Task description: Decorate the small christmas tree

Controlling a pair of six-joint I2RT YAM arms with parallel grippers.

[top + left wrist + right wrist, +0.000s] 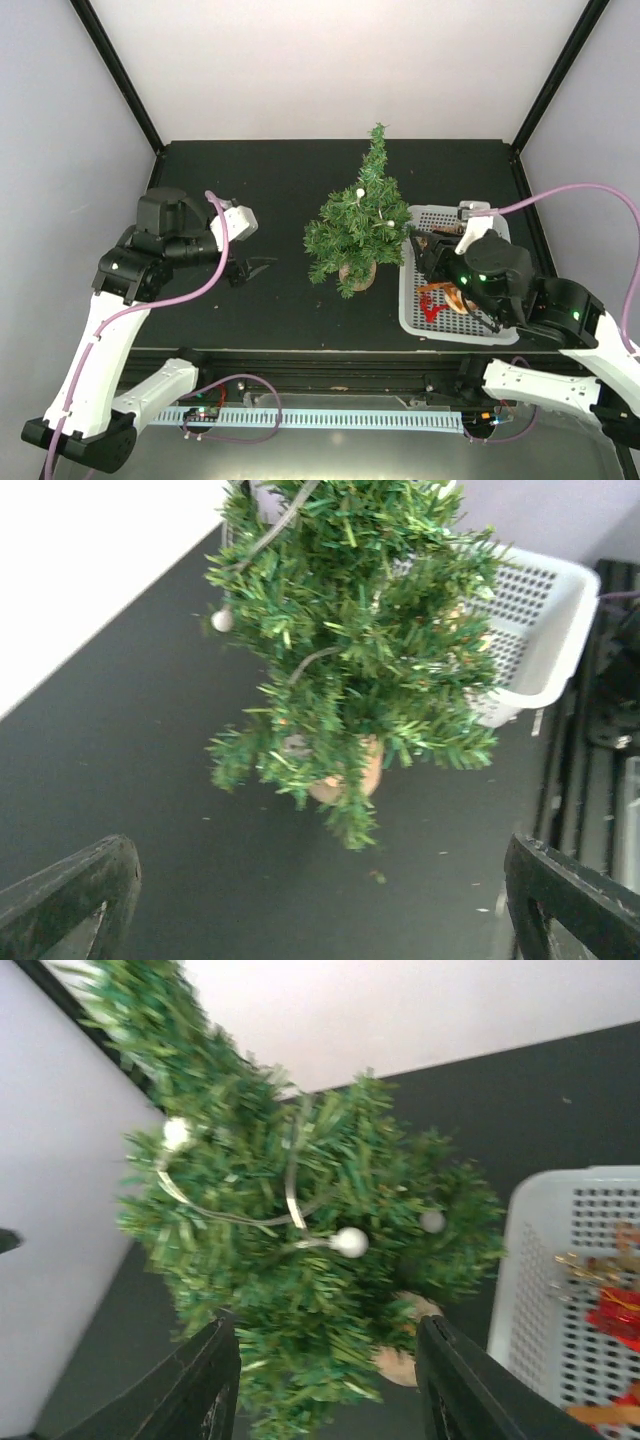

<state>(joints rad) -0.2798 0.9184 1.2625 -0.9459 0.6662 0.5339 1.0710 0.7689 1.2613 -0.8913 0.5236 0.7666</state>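
Green and bushy, the small christmas tree [355, 225] stands upright on its round tan wooden base [357, 272] near the middle of the black table [250, 180], its thin tip pointing up and toward the back wall in the overhead view. A silvery cord [290, 1185] strung with pale balls [350, 1242] already loops through the branches. Its right-hand branches reach just to the rim of the white basket [415, 318], where a red ornament [432, 308] and some golden pieces lie. The right gripper [322, 1328] hangs over that basket, fingers partly spread with nothing visible between them, facing the tree across a short gap; the tree lies to its left. The left gripper [262, 268] hangs well above the table on the tree's other side, clearly apart from it, jaws spread wide and empty. Any further ornament is probably best picked by the right arm, which is nearer both basket and tree, then carried leftward onto a branch.
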